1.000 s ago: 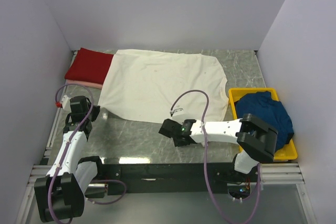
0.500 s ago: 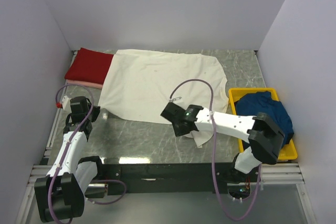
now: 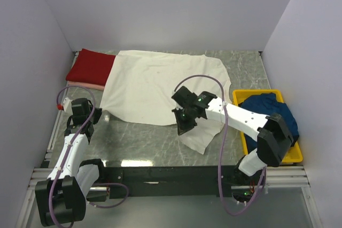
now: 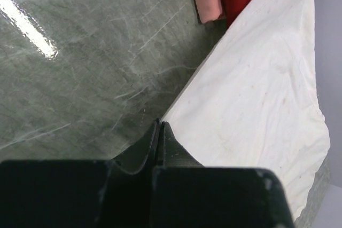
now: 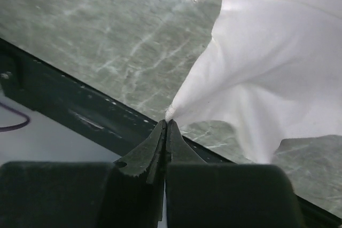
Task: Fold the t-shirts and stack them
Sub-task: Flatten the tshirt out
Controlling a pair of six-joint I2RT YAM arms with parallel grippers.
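Observation:
The large cream t-shirt (image 3: 155,86) lies spread over the middle of the table. My right gripper (image 3: 182,127) is shut on its near right corner and holds that corner up, so the cloth (image 5: 267,68) hangs from the right gripper (image 5: 166,123) in a fold. My left gripper (image 4: 160,124) is shut with its tips on the near left corner of the cream t-shirt (image 4: 256,94). A folded dark red t-shirt (image 3: 93,67) lies on a pink one (image 3: 85,85) at the far left. The navy blue t-shirt (image 3: 267,113) sits crumpled in the bin.
The yellow plastic bin (image 3: 293,156) stands at the right edge of the table. Grey walls close in the left, back and right. The black front rail (image 5: 80,113) runs just below the raised cloth.
My right gripper shut on the cream shirt's near right corner, then lifted it up and away from the table's front edge. The left arm has stayed still.

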